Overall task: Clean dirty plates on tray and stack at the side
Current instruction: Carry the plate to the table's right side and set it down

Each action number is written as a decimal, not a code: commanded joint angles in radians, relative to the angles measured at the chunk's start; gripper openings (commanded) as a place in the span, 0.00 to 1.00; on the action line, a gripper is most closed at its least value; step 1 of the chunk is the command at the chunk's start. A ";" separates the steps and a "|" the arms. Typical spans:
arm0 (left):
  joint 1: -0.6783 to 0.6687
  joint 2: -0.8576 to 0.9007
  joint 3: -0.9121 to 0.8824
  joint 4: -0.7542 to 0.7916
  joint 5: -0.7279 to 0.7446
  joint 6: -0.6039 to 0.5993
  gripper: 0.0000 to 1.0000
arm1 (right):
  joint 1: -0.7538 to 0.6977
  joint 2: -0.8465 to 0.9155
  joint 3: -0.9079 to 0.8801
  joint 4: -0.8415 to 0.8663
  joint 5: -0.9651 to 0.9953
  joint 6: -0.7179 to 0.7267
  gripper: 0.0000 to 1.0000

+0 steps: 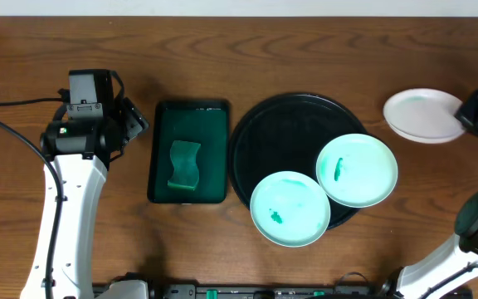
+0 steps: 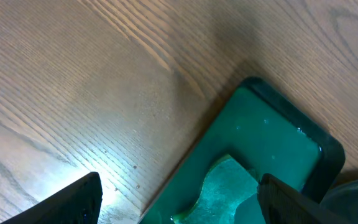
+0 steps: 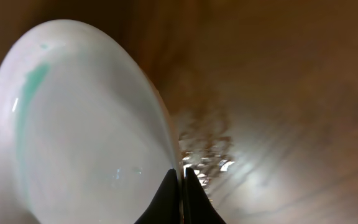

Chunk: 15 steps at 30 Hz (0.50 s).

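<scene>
Overhead, the wooden worktop is carrying almost everything, and the round black tray is sitting right of centre as the biggest thing on it. Just to its left, the dark green tray is lying lengthwise, close beside the black rim but not overlapping it. Two pale green plates are resting on the near right part of the black tray, both hanging out over its rim: the right plate is showing a small green mark near its middle and is overlapping the edge of the front plate, which is carrying a green smear low on its face. The third plate is held up in the air above the bare wood at the far right, with a faint green streak along one edge. A wavy green sponge is lying inside the green tray. The left pincer is hanging over the wood just left of the green tray, its jaws standing wide apart and gripping nothing. The right pincer is sitting at the third plate's right edge, its jaws drawn tight together on that rim, a thin pale sliver showing between them.
</scene>
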 commanded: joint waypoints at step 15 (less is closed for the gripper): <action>0.004 0.002 0.010 -0.003 -0.006 -0.008 0.80 | -0.035 -0.040 -0.213 0.136 -0.074 -0.066 0.48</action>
